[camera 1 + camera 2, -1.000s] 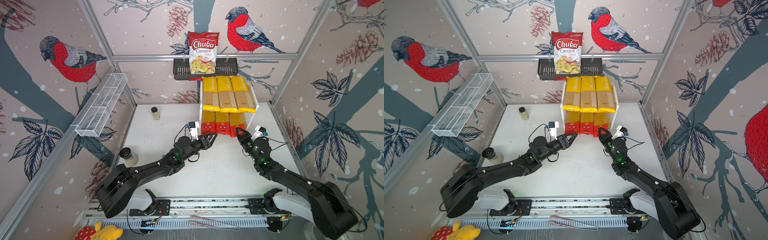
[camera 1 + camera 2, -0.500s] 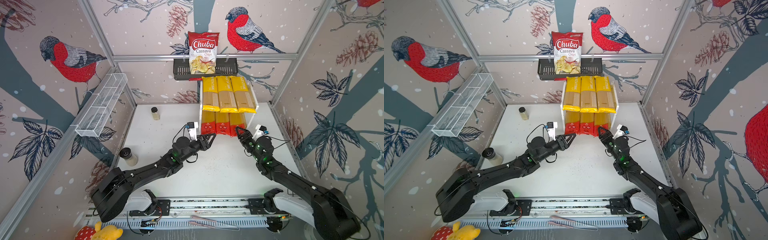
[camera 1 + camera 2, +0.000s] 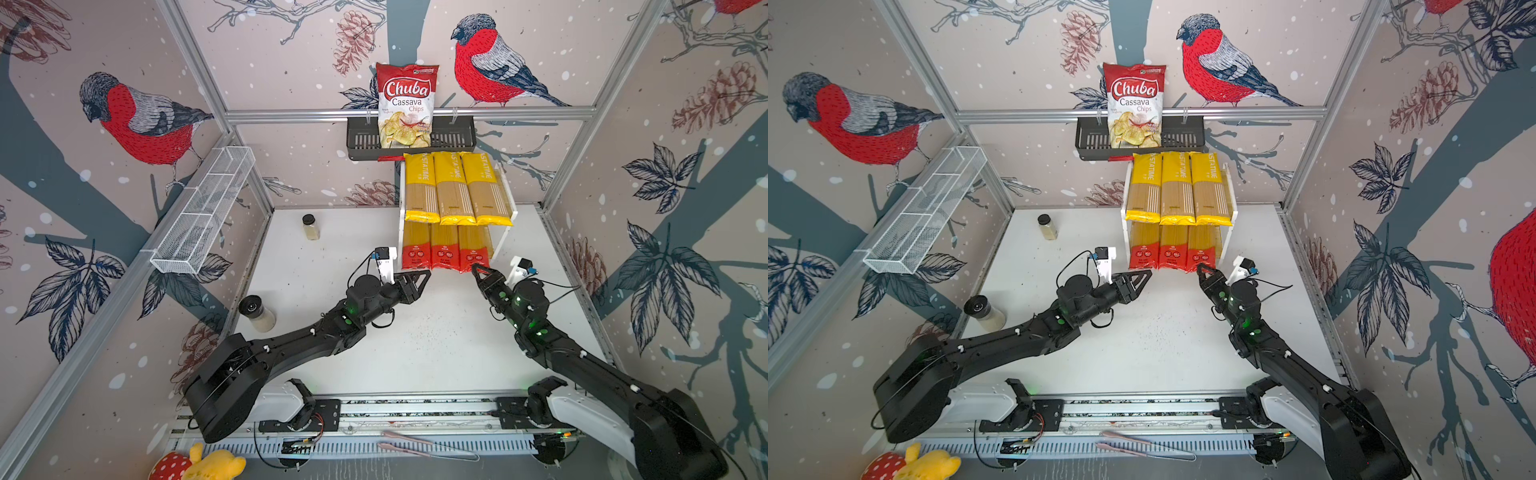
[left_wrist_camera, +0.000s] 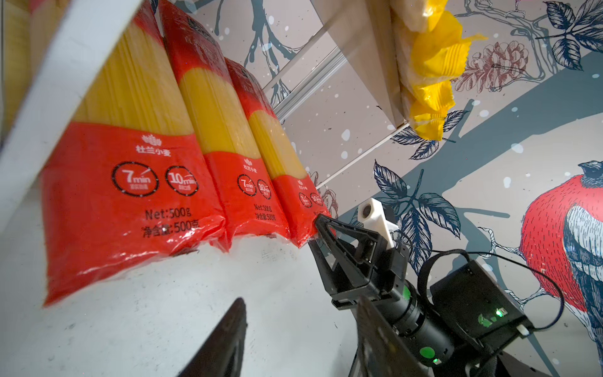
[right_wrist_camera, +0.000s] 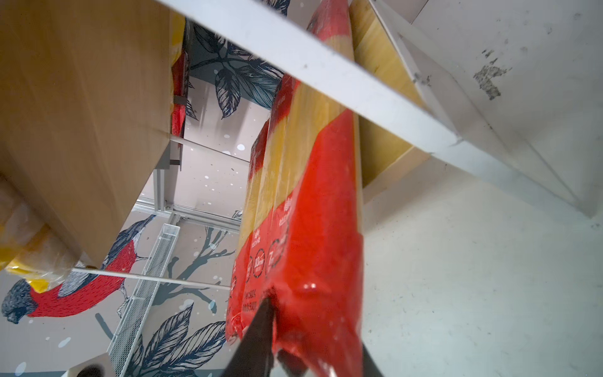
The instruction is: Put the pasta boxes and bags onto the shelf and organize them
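Note:
The shelf point(image 3: 401, 208) point(image 3: 1232, 216) stands at the back of the table. Three yellow pasta packs point(image 3: 453, 187) point(image 3: 1177, 187) lie side by side on its upper board. Three red packs point(image 3: 444, 249) point(image 3: 1173, 249) point(image 4: 130, 182) fill the lower board. My right gripper point(image 3: 478, 270) point(image 3: 1202, 269) point(image 5: 315, 326) is shut on the near end of the rightmost red pack point(image 3: 473, 249) point(image 5: 319, 228), one finger on each side of it. My left gripper point(image 3: 422, 276) point(image 3: 1144, 275) point(image 4: 300, 303) stands open just in front of the leftmost red pack, holding nothing.
A Chuba chips bag point(image 3: 406, 104) sits in the black wall basket point(image 3: 453, 139) above the shelf. A white wire basket point(image 3: 203, 212) hangs on the left wall. A small spice jar point(image 3: 311, 226) and a grinder point(image 3: 257, 311) stand at the table's left. Tongs point(image 3: 424, 446) lie on the front rail.
The right gripper has shifted slightly at the near end of the rightmost red pack and is now closed on it. The left arm has hardly moved.

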